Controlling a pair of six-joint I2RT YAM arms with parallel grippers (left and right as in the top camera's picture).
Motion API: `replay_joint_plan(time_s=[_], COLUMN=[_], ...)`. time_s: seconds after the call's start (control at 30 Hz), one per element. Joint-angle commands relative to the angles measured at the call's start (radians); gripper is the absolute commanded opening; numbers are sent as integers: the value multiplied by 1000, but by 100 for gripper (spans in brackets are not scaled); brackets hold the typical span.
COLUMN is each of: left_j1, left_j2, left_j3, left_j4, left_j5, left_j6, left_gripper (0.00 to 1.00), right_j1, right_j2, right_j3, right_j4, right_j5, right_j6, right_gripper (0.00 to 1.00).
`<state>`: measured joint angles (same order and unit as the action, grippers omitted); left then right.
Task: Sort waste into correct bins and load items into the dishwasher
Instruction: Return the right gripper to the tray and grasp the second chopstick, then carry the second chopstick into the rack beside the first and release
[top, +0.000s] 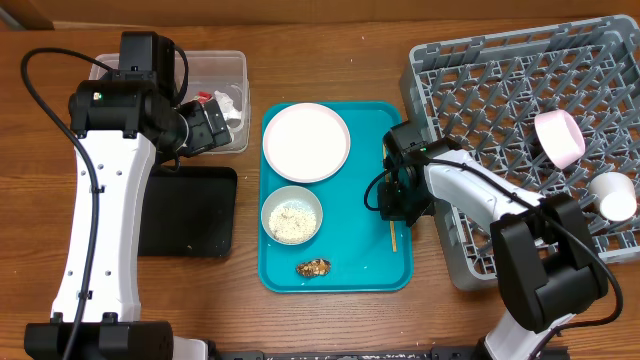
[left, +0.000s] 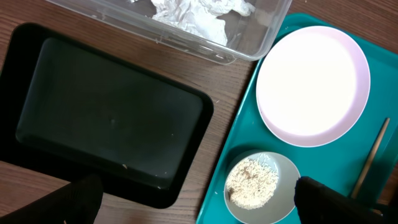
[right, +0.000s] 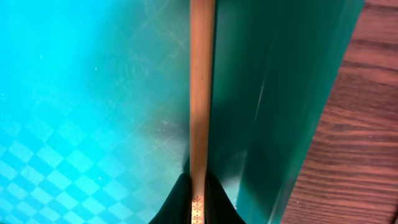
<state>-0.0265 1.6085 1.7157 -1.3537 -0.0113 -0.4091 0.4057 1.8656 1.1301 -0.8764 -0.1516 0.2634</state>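
Note:
My right gripper (right: 198, 200) is shut on a thin wooden chopstick (right: 201, 93) that lies along the right rim of the teal tray (top: 340, 278). From overhead, the gripper (top: 397, 200) covers most of the chopstick (top: 393, 238). My left gripper (left: 199, 208) hangs open and empty by the clear tub (top: 238, 62), above the black tray (left: 106, 112). The tub holds a white napkin (top: 232, 108) and a red wrapper (top: 203, 98). On the teal tray sit the pale plate (top: 306, 141), a bowl of rice (top: 292, 214) and a brown scrap (top: 314, 267).
The grey dish rack (top: 500, 90) fills the right side, with a pink cup (top: 558, 138) and a white cup (top: 611, 196) inside. The black tray (top: 190, 210) lies left of the teal tray. Bare wood runs along the table's front edge.

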Motion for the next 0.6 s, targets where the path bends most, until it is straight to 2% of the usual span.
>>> replay_joint_plan(time_s=[0.0,0.23,0.43,0.57], left_j1=[-14,-14,-14,-14], left_j2=[2,2,2,2], left_j3=[13,13,13,13], left_j4=[-1,-2,-3,-3], left_j5=[5,5,4,4], left_j6=[13,13,13,13], left_gripper=[100,99,100,100], right_j1=[-1,-4,-38,-106], right_j2=[10,-39,-125,-165], right_j3=[-16,171,385,441], right_j4=[-20,-174,-282,-290], right_j5=[-21,-5,150,273], right_j6=[3,-35,-72,-210], right_gripper=[4,4,4,4])
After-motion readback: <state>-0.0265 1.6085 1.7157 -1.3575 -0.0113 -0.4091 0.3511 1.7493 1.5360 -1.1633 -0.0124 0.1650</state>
